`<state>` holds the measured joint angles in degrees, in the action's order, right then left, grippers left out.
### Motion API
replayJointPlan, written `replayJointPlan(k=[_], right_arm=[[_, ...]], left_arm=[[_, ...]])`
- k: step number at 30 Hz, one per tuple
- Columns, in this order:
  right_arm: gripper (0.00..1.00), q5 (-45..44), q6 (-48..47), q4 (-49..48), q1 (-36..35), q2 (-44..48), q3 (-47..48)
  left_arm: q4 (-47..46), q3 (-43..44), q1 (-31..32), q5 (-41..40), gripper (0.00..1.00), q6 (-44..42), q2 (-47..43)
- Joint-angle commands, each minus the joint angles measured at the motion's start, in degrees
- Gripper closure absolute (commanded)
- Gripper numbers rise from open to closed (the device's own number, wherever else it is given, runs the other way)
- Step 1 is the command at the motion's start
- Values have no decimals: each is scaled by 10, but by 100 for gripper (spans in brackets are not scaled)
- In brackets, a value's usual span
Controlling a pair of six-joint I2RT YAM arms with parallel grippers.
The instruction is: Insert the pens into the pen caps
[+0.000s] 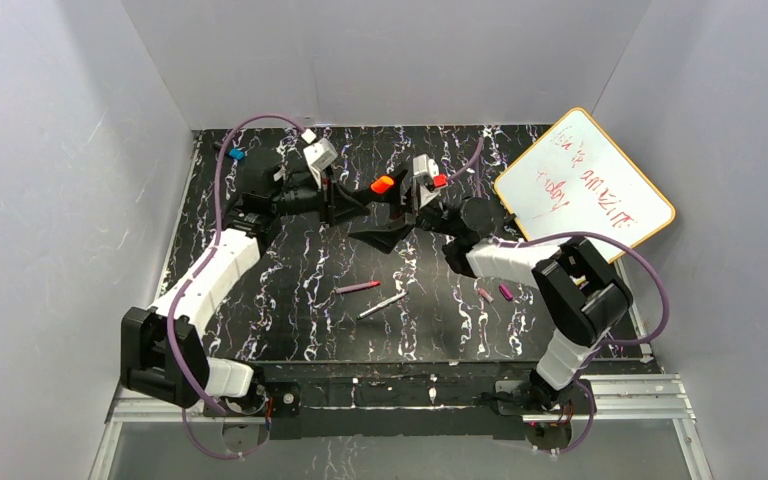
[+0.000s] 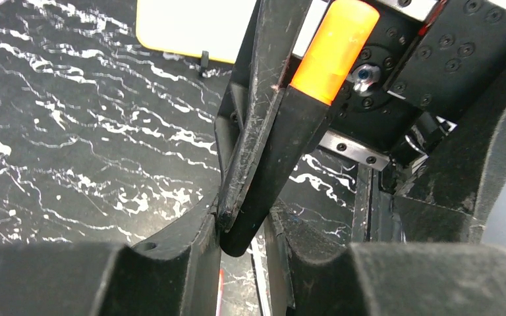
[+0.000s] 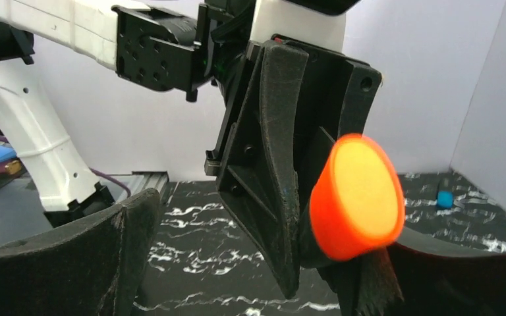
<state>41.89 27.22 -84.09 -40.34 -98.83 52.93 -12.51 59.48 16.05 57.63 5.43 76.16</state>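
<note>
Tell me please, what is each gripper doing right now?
Left gripper: closed on the black plastic pen with the orange end.
Right gripper: open, holding nothing.

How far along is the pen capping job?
Black pen already capped. In hand: left end effector grips the black pen, orange end toward the open right end effector. Remaining: magenta pen and white-grey pen lie uncapped on the table, pinkish cap and purple cap loose nearby.
</note>
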Motion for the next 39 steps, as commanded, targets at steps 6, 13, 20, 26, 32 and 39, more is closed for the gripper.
replayJointPlan(k=[6, 13, 20, 26, 32, 39], right_arm=[[1, -70, -29, 169, 18, 96, -106], [1, -335, -65, 247, 18, 160, -174], [1, -366, -81, 215, 18, 182, -220], [1, -369, -86, 200, 18, 185, -239], [1, -374, -86, 192, 19, 195, -252], [1, -381, -88, 203, 19, 210, -258]], left_arm=[[27, -20, -1, -116, 100, -65, -45], [56, -68, 0, -162, 100, -79, -53], [137, -98, -1, -277, 100, -122, -22], [178, -119, -1, -379, 100, -120, 41], [189, -124, 0, -460, 100, -91, 82], [187, -148, 0, -520, 97, -82, 90]])
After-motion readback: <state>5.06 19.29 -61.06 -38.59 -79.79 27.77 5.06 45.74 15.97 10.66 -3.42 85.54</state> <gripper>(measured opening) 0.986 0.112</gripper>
